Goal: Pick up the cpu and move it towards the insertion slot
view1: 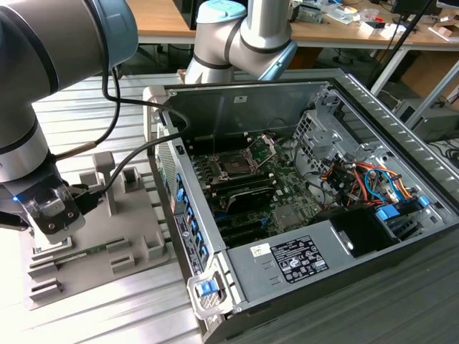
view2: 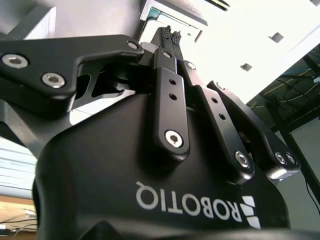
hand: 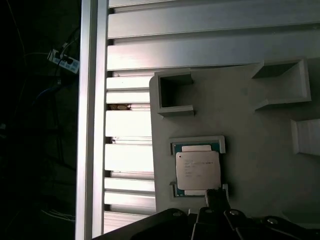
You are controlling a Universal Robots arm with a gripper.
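While the cpu (hand: 197,170) lies flat, metal face up, in a shallow nest on the grey fixture plate (hand: 260,125), the arm's gripper (view2: 170,34) hangs just over it, as both wrist views show. Its fingers (view2: 166,65) are clenched together, tip against tip, with nothing visible between them. In the first wrist view one fingertip (hand: 216,196) overlaps an edge of the chip, though whether it touches cannot be told. The plate sits close to one edge of the slatted aluminium bench (view1: 115,322), at the exterior view's left. Right beside it, toward the exterior view's right, an open computer case (view1: 287,265) lies on the same bench. Inside the case, the insertion slot (view1: 233,166) is dark and bare, and its silver retaining bracket (view1: 264,147) stands raised, clear of the socket. Judged from this, the task is at its very start. The slot appears ready to receive the chip, but the cpu has not been gripped or lifted, and the whole carry from plate to case is not yet done.
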